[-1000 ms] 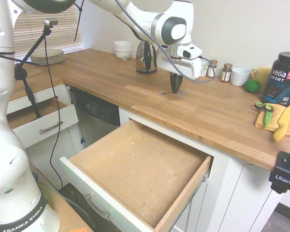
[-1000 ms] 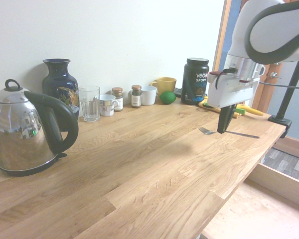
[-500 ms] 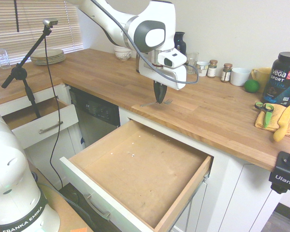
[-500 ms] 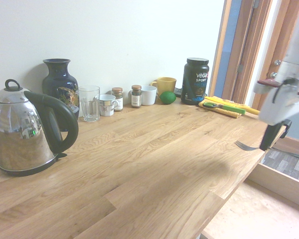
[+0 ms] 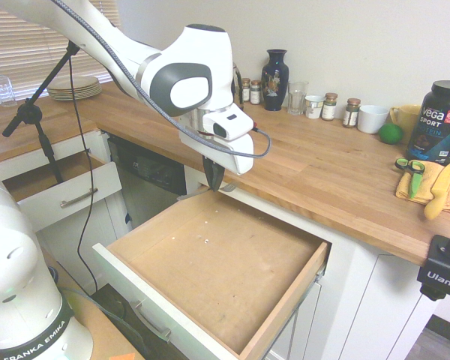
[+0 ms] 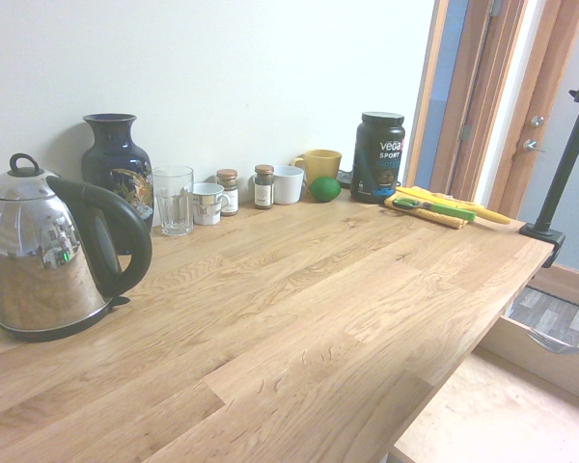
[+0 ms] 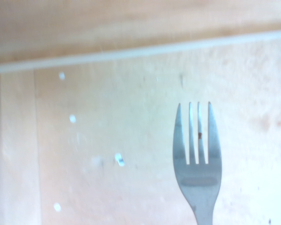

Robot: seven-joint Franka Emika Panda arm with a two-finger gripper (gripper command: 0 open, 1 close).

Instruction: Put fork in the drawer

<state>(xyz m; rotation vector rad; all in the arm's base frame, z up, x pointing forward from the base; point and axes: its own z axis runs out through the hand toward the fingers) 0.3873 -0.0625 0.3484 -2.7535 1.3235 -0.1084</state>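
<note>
We see the gripper [image 5: 213, 182] pointing straight down, its fingers clamped on the fork [image 5: 226, 188], which sticks out level just past the worktop [image 5: 337, 169] edge, above the back of the open drawer [image 5: 217, 262]. From the wrist, the tines [image 7: 193, 136] hang over the drawer's wooden bottom. Further out on the worktop, green-handled scissors [image 5: 410, 169] lie on a yellow cloth [image 5: 427, 184]

2 exterior views share the countertop [image 5: 322, 161]; wrist looks down.
</note>
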